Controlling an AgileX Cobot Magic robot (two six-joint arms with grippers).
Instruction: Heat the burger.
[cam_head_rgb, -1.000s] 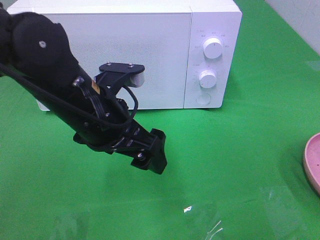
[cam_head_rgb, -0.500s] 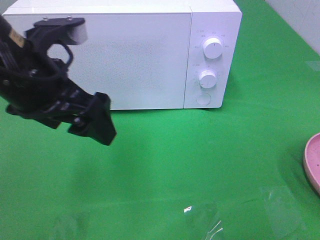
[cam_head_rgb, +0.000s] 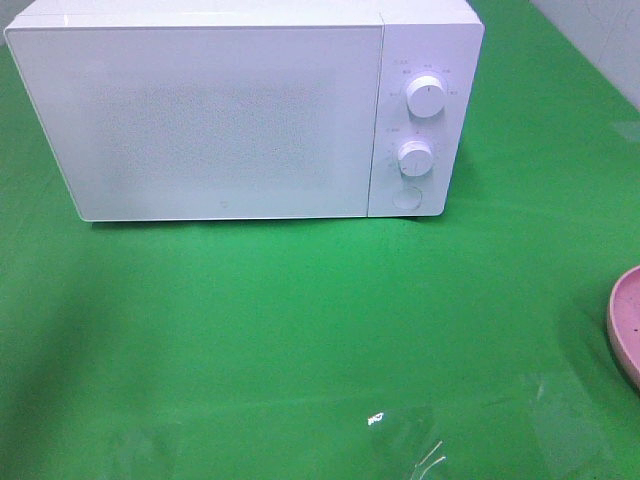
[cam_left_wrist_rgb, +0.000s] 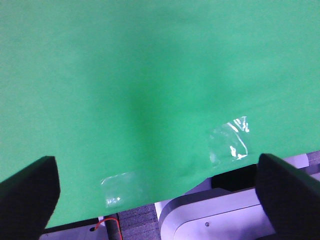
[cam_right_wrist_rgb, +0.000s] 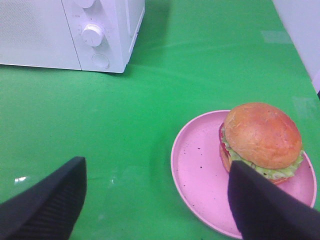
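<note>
Left gripper (cam_left_wrist_rgb: 152, 200) gaping wide over bare green cloth (cam_left_wrist_rgb: 150, 75); right gripper (cam_right_wrist_rgb: 157, 200) spreading wide too, hanging above burger (cam_right_wrist_rgb: 261, 138) sitting on pink plate (cam_right_wrist_rgb: 197, 165), right of closed microwave (cam_head_rgb: 240, 110)

Not much of the robot visible. Left gripper (cam_left_wrist_rgb: 159, 192): two matte black fingers (cam_left_wrist_rgb: 27, 195), blunt and rounded at the ends, plain surface, no markings or screws showing. Right gripper (cam_right_wrist_rgb: 155, 200): same build, two matte black fingers (cam_right_wrist_rgb: 47, 202), broad and tapering toward the tips, slightly textured finish. Nothing of either arm shows in the overhead view.
</note>
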